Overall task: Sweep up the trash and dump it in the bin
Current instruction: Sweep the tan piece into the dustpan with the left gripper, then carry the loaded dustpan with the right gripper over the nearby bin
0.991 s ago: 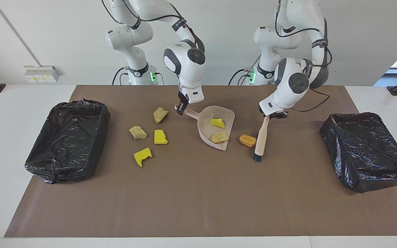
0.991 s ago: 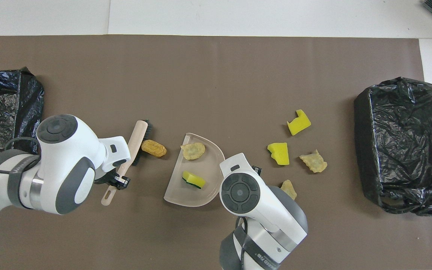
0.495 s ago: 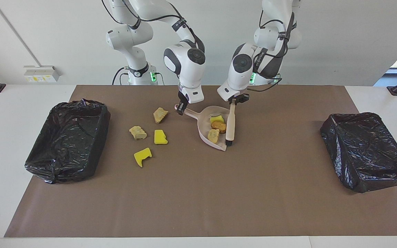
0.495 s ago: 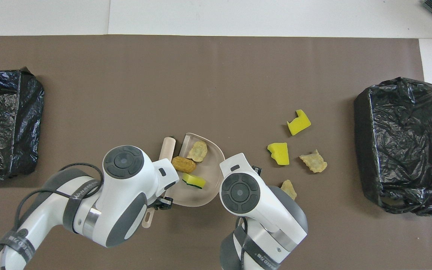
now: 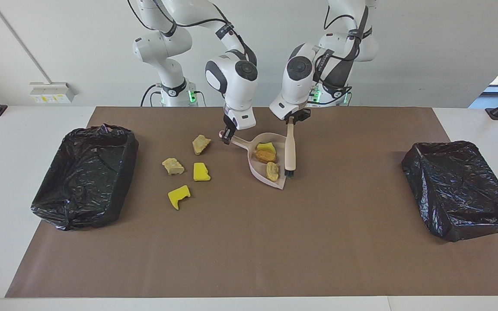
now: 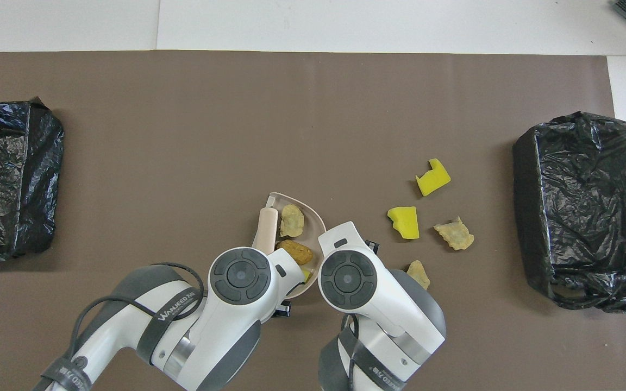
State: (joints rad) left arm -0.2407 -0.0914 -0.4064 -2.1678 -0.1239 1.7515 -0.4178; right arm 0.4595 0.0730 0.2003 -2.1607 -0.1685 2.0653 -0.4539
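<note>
My right gripper (image 5: 227,134) is shut on the handle of the pale pink dustpan (image 5: 260,169) (image 6: 313,236), which rests on the mat. In the pan lie a yellow sponge bit (image 5: 266,147), an orange-brown oval (image 5: 266,156) (image 6: 294,251) and a beige chunk (image 5: 272,171) (image 6: 292,220). My left gripper (image 5: 291,119) is shut on the beige brush (image 5: 290,149) (image 6: 267,231), whose bristles stand at the pan's open edge. Loose trash lies toward the right arm's end: two beige chunks (image 5: 200,144) (image 5: 173,166) and two yellow bits (image 5: 201,172) (image 5: 178,196). In the overhead view the arms hide both grippers.
A bin lined with a black bag (image 5: 87,177) (image 6: 579,212) stands at the right arm's end of the brown mat. A second black-lined bin (image 5: 461,190) (image 6: 3,179) stands at the left arm's end.
My left arm swung the brush across the mat to the dustpan and pushed the orange-brown oval into it. The beige chunk in the pan shifted. The right gripper and dustpan stayed put.
</note>
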